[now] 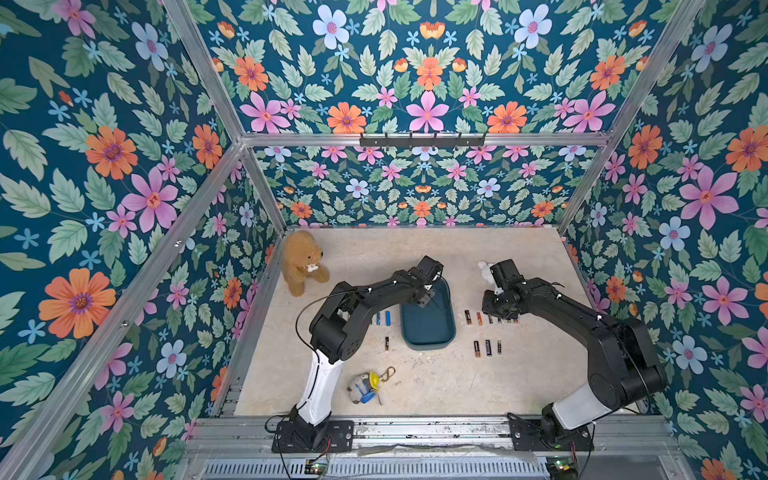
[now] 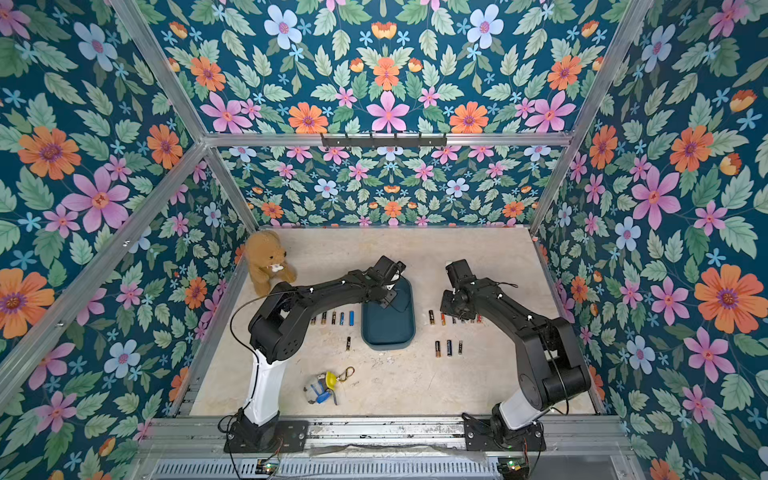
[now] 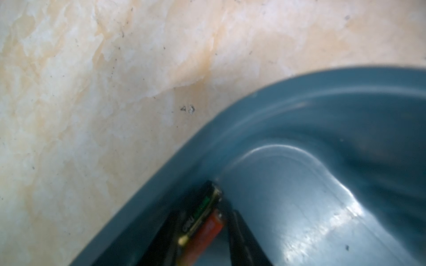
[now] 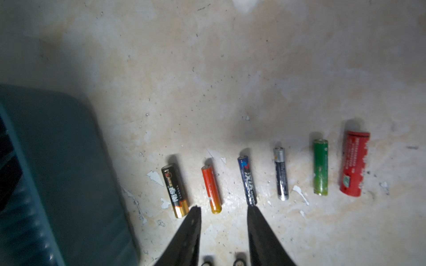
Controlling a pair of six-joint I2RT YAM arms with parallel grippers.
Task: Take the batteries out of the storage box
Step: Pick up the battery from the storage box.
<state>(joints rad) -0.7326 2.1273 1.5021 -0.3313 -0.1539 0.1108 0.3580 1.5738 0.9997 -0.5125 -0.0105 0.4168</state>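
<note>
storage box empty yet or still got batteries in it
Not empty: the left wrist view shows a black battery and an orange battery lying inside the box, at a rounded corner.

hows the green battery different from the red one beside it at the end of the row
The green battery is slimmer and a little shorter than the red battery. The green one is plain and glossy, with a small nub at one end. The red one carries white print and has a flat, rimmed end. Both lie flat on the table, side by side without touching, outside the storage box.
</note>
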